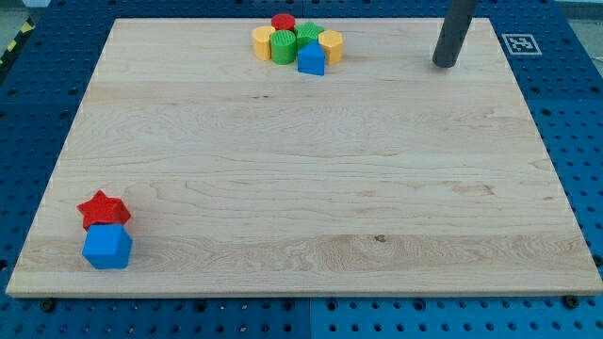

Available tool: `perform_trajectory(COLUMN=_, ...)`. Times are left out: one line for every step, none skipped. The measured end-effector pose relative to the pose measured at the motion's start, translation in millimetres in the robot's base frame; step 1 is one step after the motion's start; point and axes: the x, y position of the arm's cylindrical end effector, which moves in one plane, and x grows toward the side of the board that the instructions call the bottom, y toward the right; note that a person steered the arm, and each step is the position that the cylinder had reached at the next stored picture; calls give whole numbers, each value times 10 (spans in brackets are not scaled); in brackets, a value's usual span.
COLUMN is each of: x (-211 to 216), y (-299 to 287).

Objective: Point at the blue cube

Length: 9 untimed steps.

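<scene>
Blocks sat in two groups on the pale wooden board (301,169) you were working over. At the view's bottom left, the blue cube (107,248) lay near the board's corner, with a red star-shaped block (103,208) touching it on the side toward the view's top. Near the top edge, left of centre, you had a tight cluster: a red cylinder (284,22) at the back, a yellow block (263,40) on the left, a green cylinder (283,47) beside it, another green block (308,35) behind, a yellow hexagonal block (331,45) on the right, and a blue house-shaped block (312,59) at the front. Your dark rod came down at the view's top right, and my tip (445,64) rested at the board surface there, bare and holding nothing, touching no block. It stood well apart from the cluster and far across the board from the blue cube. A blue pegboard table (575,113) surrounded the board.
</scene>
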Motion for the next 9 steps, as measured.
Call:
perform_trajectory(x=0, y=0)
perform_trajectory(x=98, y=-6)
perform_trajectory(x=441, y=-234)
perform_trajectory(x=736, y=-599)
perform_trajectory(x=963, y=-998)
perform_trajectory(x=1045, y=-1475)
perform_trajectory(x=1045, y=-2003)
perform_trajectory(x=1045, y=-2553)
perform_trajectory(x=1081, y=-3209)
